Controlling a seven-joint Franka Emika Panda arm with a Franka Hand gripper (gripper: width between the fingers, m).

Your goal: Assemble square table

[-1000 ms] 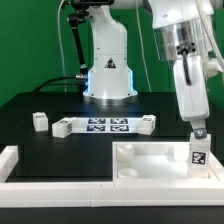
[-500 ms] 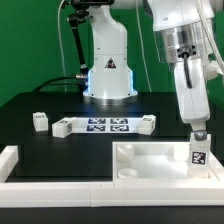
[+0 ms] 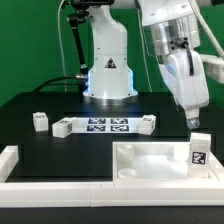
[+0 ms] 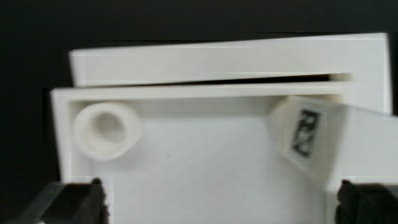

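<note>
The square table's white top [image 3: 150,163] lies at the front right of the black table, rim up. In the wrist view the top [image 4: 196,120] fills the picture, with a round socket [image 4: 107,131] showing. A tagged white leg [image 3: 198,153] stands upright on its right end; it also shows in the wrist view as the leg [image 4: 308,134]. My gripper [image 3: 192,121] hangs just above that leg, apart from it. The gripper [image 4: 222,206] is open; its dark fingertips [image 4: 79,204] stand wide apart over the top and hold nothing.
Three loose tagged legs lie further back: one [image 3: 40,121], a second [image 3: 62,127] and a third [image 3: 148,123]. Between them lies the marker board [image 3: 105,125]. A low white border rail [image 3: 12,160] runs along the left and front. The robot base [image 3: 108,70] stands behind.
The arm has swung slightly to the exterior view's left, so the open gripper now sits further left above the upright leg. The parts have not moved.
</note>
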